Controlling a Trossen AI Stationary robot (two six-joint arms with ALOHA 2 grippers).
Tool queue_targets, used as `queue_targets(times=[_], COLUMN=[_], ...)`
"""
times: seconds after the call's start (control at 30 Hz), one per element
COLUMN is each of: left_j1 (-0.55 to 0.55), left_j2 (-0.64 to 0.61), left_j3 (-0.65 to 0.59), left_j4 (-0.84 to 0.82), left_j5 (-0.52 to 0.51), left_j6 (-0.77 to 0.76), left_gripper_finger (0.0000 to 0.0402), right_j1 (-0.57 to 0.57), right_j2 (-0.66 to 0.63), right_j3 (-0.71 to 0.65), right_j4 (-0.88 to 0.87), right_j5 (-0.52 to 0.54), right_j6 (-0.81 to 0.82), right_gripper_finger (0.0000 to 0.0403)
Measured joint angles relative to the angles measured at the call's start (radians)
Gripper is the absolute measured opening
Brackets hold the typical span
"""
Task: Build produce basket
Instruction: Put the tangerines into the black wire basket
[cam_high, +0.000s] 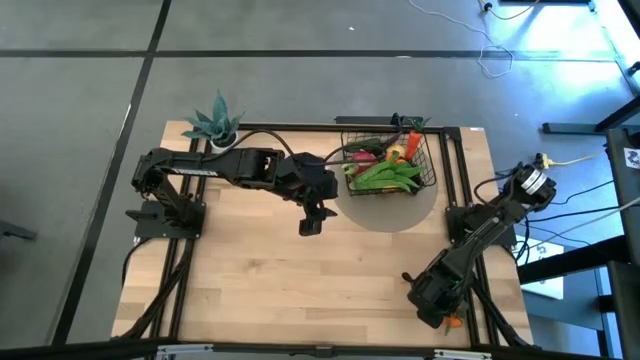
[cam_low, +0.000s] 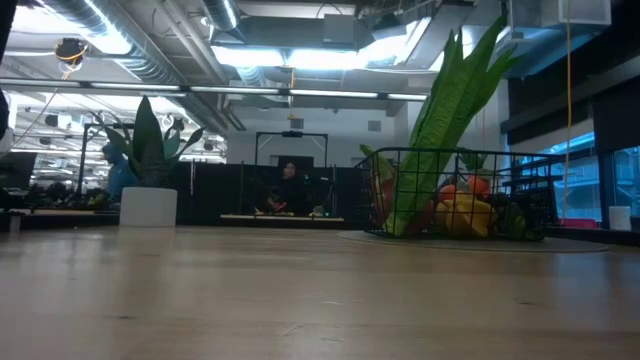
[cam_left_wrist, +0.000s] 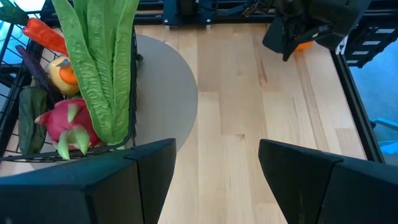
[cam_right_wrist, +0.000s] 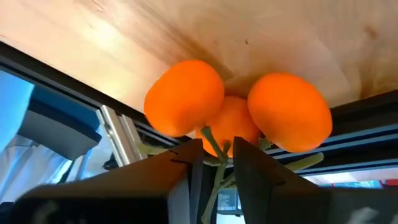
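The black wire basket (cam_high: 432, 168) stands on a grey round mat (cam_high: 395, 212) at the table's far right and holds produce: long green leaves (cam_left_wrist: 99, 62), a pink fruit (cam_left_wrist: 67, 123) and a carrot. In the low view the leaves (cam_low: 450, 110) stick up out of the basket (cam_low: 400, 190). My left gripper (cam_left_wrist: 217, 162) hangs open above the bare wood, just left and near of the basket (cam_left_wrist: 133, 93). My right gripper (cam_right_wrist: 217, 149) is at the near right corner (cam_high: 448, 316), still part open around the stem of a cluster of three oranges (cam_right_wrist: 186, 96). My right gripper has not yet closed on the green stem (cam_right_wrist: 214, 142) of the orange cluster between its two fingertips, just behind the fruit. The three oranges sit ahead of the fingers, close over the wood beside the table's dark edge rail. Whether they rest on the table I cannot tell.
A spiky potted plant (cam_high: 215, 125) stands at the far left corner. Black frame rails (cam_high: 450, 180) run along the table's edges. Bare wood (cam_high: 300, 280) spreads across the middle and near side.
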Motion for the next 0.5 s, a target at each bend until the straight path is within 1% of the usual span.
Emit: queue_targets(times=[0.13, 0.37, 0.43, 0.5], left_j1=[0.0, 0.0, 0.0, 0.0], left_j2=[0.0, 0.0, 0.0, 0.0], left_j3=[0.0, 0.0, 0.0, 0.0], left_j4=[0.0, 0.0, 0.0, 0.0], left_j5=[0.0, 0.0, 0.0, 0.0], left_j6=[0.0, 0.0, 0.0, 0.0], left_gripper_finger=[0.0218, 0.0218, 0.0218, 0.0218], right_j1=[0.0, 0.02, 0.024, 0.028], right_j2=[0.013, 0.015, 0.015, 0.015], right_j3=[0.0, 0.0, 0.0, 0.0], right_j4=[0.0, -0.008, -0.009, -0.009], right_j5=[-0.004, 0.02, 0.022, 0.024], right_j6=[-0.02, -0.03, -0.031, -0.031], right_gripper_finger=[0.0078, 0.0074, 0.0059, 0.0033])
